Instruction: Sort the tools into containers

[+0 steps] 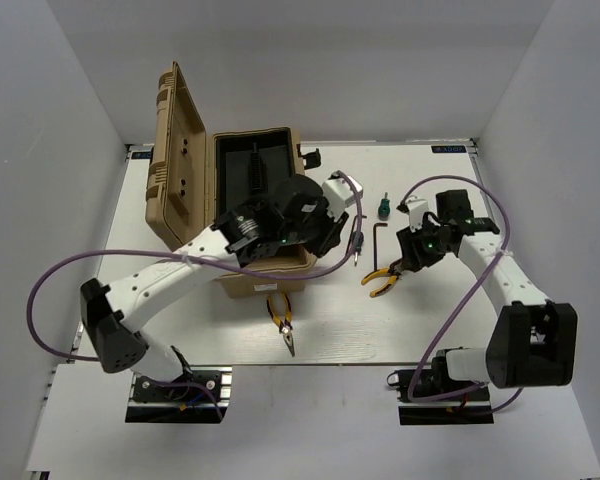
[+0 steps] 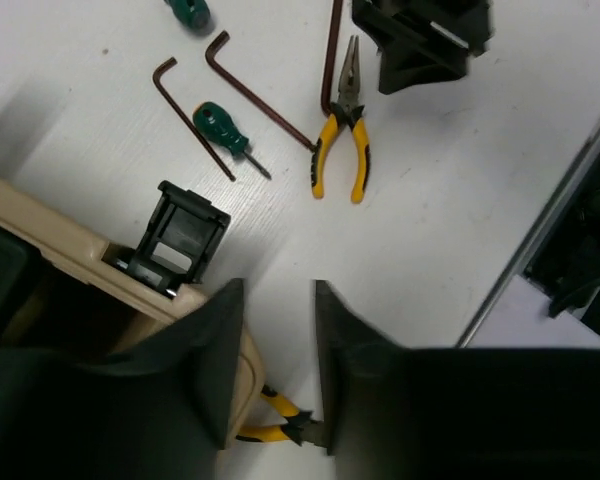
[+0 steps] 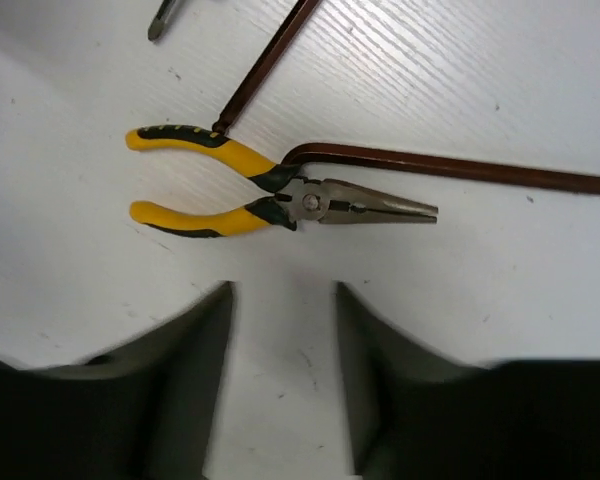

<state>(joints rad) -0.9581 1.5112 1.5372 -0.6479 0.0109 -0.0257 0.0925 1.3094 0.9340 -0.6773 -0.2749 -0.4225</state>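
One pair of yellow-handled pliers lies on the white table just ahead of my right gripper, which is open and empty above it. A thin hex key touches the pliers' joint and a second hex key lies beyond. My left gripper is open and empty over the tan toolbox's right front corner. The left wrist view shows the same pliers, three hex keys, a green-handled screwdriver, another green handle, and the second pliers below the fingers.
The tan toolbox stands open at the left centre with its lid raised to the left and a black latch on its right side. The second pliers lie in front of the box. White walls surround the table.
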